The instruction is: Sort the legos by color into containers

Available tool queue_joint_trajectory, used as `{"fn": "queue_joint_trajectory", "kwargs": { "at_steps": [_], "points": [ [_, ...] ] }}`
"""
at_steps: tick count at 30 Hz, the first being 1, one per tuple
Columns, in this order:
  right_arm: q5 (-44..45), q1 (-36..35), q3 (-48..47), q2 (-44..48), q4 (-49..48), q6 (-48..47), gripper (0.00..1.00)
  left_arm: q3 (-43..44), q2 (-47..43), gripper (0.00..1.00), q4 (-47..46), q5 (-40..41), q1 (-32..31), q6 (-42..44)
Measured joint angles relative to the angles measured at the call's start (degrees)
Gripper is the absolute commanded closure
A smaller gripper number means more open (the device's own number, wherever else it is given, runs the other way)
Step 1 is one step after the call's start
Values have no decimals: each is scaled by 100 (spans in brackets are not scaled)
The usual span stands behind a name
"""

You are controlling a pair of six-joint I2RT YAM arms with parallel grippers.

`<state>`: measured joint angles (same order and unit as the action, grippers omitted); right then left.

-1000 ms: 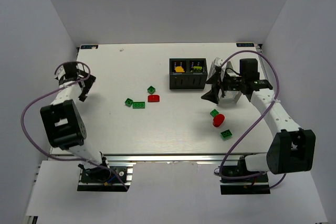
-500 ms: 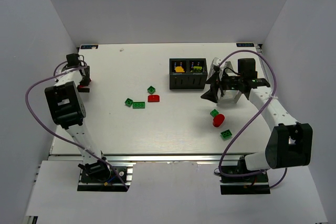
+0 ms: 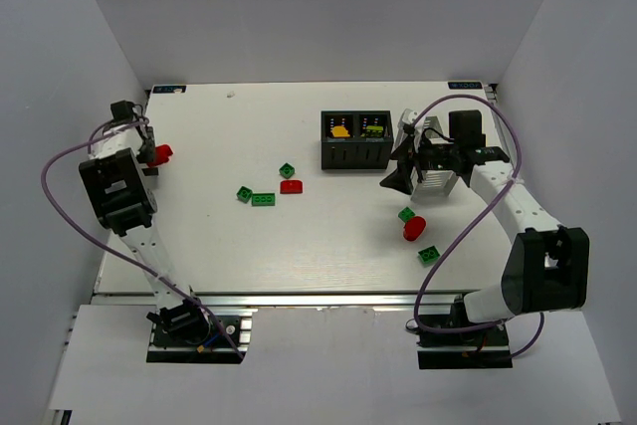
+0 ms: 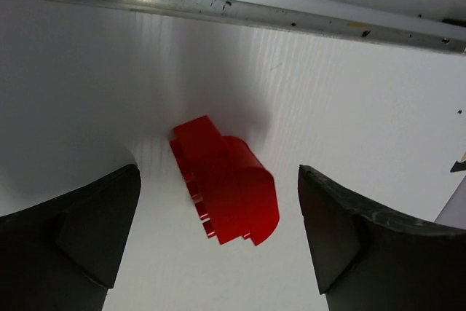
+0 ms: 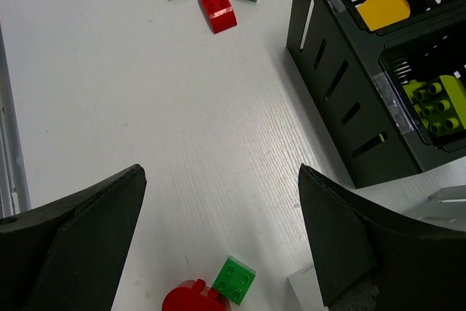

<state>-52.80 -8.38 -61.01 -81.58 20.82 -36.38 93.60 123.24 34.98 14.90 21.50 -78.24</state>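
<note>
Since a second ago we see the left arm fold back tight against the table's (image 3: 299,241) far-left edge, where the left end effector (image 3: 152,159) stands spread wide astride a loose red brick (image 4: 226,187) lying on the table. The right end effector (image 3: 403,174), likewise released, hovers beside the black box (image 3: 354,153).

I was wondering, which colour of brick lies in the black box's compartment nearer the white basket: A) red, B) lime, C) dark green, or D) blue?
B: the right wrist view shows lime studded bricks in that compartment of the black slotted plastic box, while the other compartment holds a yellow-orange rounded piece.
</note>
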Motion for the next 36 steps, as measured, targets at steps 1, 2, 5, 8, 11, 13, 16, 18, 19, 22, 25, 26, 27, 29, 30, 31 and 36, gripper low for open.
{"fn": "queue_joint_trajectory", "kwargs": {
  "at_steps": [1, 2, 5, 8, 11, 13, 16, 18, 19, 22, 25, 26, 27, 29, 30, 31, 36],
  "points": [
    [0, 0, -15, -4, 2, 0, 11, 131, 90, 2, 57, -7, 20, 0],
    [0, 0, -26, -9, 2, 0, 11, 260, 164, 4, 125, -15, 37, -2],
    [0, 0, -61, -17, 2, 0, 11, 702, 420, 7, 369, -50, 52, 20],
    [0, 0, -72, -17, 4, 0, 11, 986, 586, 10, 525, -96, 35, 83],
    [0, 0, -72, -17, 4, 0, 11, 957, 588, 17, 533, -164, 42, 177],
    [0, 0, -72, -17, 4, 0, 11, 800, 516, 21, 431, -219, 44, 258],
    [-2, 0, -72, -17, 4, 0, 11, 542, 396, 30, 234, -339, 52, 369],
    [-4, 0, -72, -15, 7, -2, 11, 372, 321, 37, 122, -483, 68, 435],
    [-7, 0, -72, -11, 7, -2, 11, 302, 295, 44, 59, -544, 79, 470],
    [-13, 0, -72, 15, 13, -2, 11, -13, 127, 57, -260, -866, 114, 595],
    [-39, 0, -72, 92, 15, -4, 11, -490, -133, 67, -588, -1082, 133, 719],
    [-59, 0, -70, 122, 17, -4, 11, -695, -256, 73, -717, -1147, 133, 772],
    [-79, 0, -72, 153, 17, -4, 11, -931, -400, 75, -835, -1217, 131, 833],
    [-129, 0, -70, 219, 15, 0, 11, -1460, -739, 78, -1040, -1443, 131, 962],
    [-144, 0, -70, 249, 15, 2, 12, -1766, -938, 80, -1156, -1567, 129, 1043],
    [-166, 0, -70, 271, 13, 7, 12, -2087, -1154, 80, -1266, -1705, 125, 1113],
    [-275, -48, -72, 275, 9, 66, 16, -3477, -2256, 82, -1486, -2371, 28, 1528]
  ]
}}
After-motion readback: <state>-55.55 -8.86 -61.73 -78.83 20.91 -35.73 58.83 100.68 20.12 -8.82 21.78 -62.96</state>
